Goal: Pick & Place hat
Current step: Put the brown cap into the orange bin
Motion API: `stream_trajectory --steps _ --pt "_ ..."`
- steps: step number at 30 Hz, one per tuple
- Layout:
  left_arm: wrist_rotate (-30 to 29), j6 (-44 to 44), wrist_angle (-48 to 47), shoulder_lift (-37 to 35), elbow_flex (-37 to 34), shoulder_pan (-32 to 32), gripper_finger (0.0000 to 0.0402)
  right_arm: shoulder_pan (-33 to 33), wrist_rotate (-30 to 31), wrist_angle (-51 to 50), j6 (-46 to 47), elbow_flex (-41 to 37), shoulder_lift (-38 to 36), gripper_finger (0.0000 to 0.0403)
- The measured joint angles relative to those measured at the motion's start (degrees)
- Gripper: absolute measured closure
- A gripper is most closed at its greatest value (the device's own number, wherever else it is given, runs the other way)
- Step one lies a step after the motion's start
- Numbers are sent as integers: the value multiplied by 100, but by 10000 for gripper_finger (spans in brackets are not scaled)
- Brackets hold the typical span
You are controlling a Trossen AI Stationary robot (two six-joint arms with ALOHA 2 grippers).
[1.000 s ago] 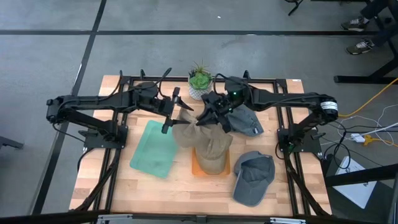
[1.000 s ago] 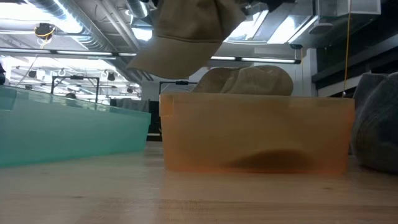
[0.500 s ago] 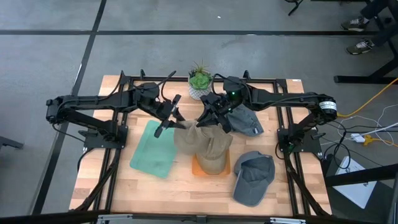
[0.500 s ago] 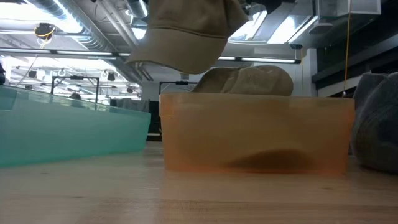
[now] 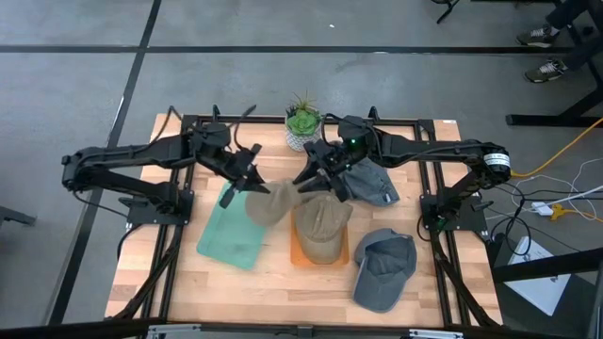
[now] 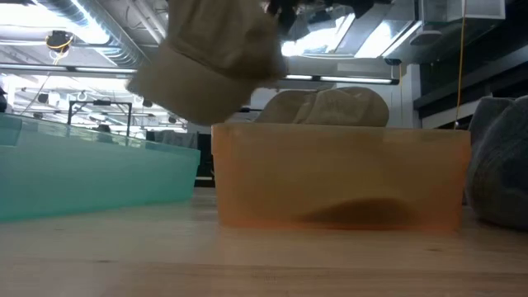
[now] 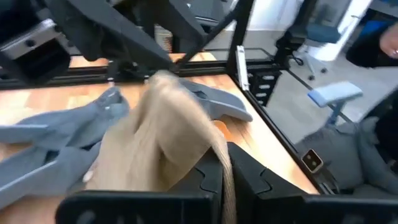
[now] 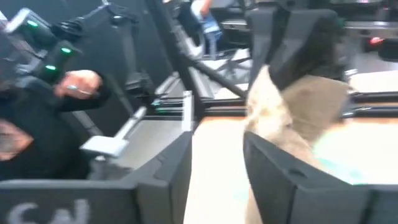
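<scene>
A tan hat [image 5: 269,201] hangs in the air between the green tray [image 5: 229,234] and the orange bin [image 5: 298,250]. My left gripper [image 5: 251,185] is shut on its left edge. The low view shows this hat [image 6: 210,62] tilted above the bin [image 6: 338,177]. Another tan hat [image 5: 322,226] lies in the bin. My right gripper [image 5: 309,182] stands open just right of the hanging hat. In its wrist view nothing is between the fingers of my right gripper [image 8: 217,163]. The hat [image 8: 292,115] shows beyond them. My left gripper pinches a folded edge of the tan hat [image 7: 225,158] between its two fingers. The fingers come from the table's left, slanting slightly down. The rest of the hat [image 7: 155,137] bulges out ahead of them, lifted clear of the tray, bin and table.
Two grey hats lie on the right, one [image 5: 372,184] under the right arm and one [image 5: 384,269] near the front edge. A potted plant [image 5: 303,122] stands at the far middle. A black frame borders the table. A person's hand [image 8: 78,84] shows beyond the table.
My left gripper has shut on the tan hat and drawn back toward the table's left, rolling as it went. The hat has swung left with it, off my right gripper and away from over the orange bin, and now hangs tilted.
</scene>
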Motion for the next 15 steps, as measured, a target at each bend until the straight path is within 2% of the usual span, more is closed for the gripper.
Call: stream_trajectory --steps 4,9,15 --pt "-274 -202 -81 -367 0 37 396 -4 590 0 -468 0 0 231" --pt "-276 -214 -85 -701 0 34 397 -4 1394 3 -966 0 0 222" --pt "-223 -207 -87 -828 0 34 395 -4 1533 181 -1121 0 0 221"
